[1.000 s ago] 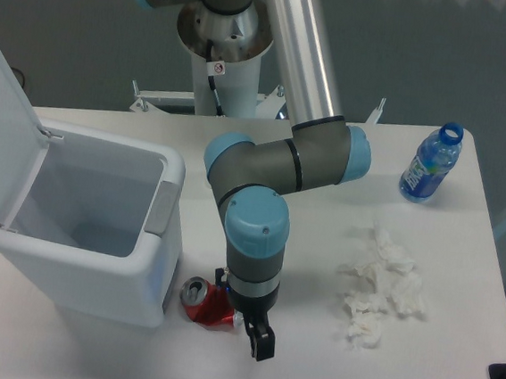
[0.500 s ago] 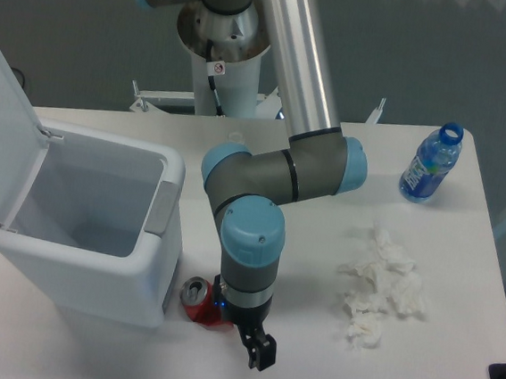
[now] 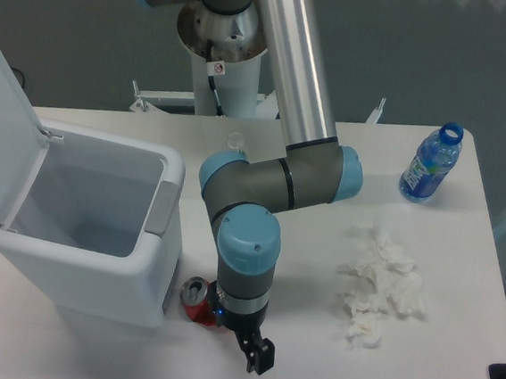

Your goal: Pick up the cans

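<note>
The can [image 3: 196, 296], red, crushed, with its silver top facing left, lies on the white table just right of the bin's front corner. My gripper [image 3: 239, 336] has come down over the can's right end, and the wrist hides most of the red body. Only one black finger [image 3: 257, 357] shows clearly, sticking out toward the table's front edge. The other finger is mostly hidden behind the wrist, so the jaw gap and any contact with the can cannot be made out.
A white bin [image 3: 164, 226] with its lid open stands at the left, close to the can. Crumpled white tissues [image 3: 378, 287] lie at the right. A blue plastic bottle [image 3: 430, 164] stands at the back right corner. A small clear cap [image 3: 234, 139] sits near the arm's base.
The wrist has shifted slightly left and lower over the can, covering more of its red body. The can has stayed in place.
</note>
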{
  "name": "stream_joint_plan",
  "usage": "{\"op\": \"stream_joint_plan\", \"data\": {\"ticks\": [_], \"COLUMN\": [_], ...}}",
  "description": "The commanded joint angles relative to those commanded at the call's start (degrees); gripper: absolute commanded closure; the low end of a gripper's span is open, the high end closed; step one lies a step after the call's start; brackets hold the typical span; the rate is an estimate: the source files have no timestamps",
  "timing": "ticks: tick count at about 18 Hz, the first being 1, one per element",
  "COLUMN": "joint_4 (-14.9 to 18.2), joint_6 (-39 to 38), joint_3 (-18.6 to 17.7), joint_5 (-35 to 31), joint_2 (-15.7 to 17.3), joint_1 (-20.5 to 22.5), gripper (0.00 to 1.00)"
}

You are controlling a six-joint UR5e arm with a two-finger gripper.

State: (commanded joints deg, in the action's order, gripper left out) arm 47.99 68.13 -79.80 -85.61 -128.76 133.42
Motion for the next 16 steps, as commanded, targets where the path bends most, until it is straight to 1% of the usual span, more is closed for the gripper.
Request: {"op": "stream_joint_plan", "data": {"ticks": [2,5,9,16], "joint_4": [-0.1,-0.1,-0.1,-1.0], "joint_6": [-4.3,-7.3,-7.3,-5.9], "joint_3": [-0.3,-0.5,-1.2,-1.3], "joint_5": [0.0,-0.1,-0.3,-1.5], "joint_2": [0.1,0.1,0.2,-0.4], "joint_1": [0.2,0.2,0.3,0.3], "gripper": [0.00,0.00,0.00,0.00]}}
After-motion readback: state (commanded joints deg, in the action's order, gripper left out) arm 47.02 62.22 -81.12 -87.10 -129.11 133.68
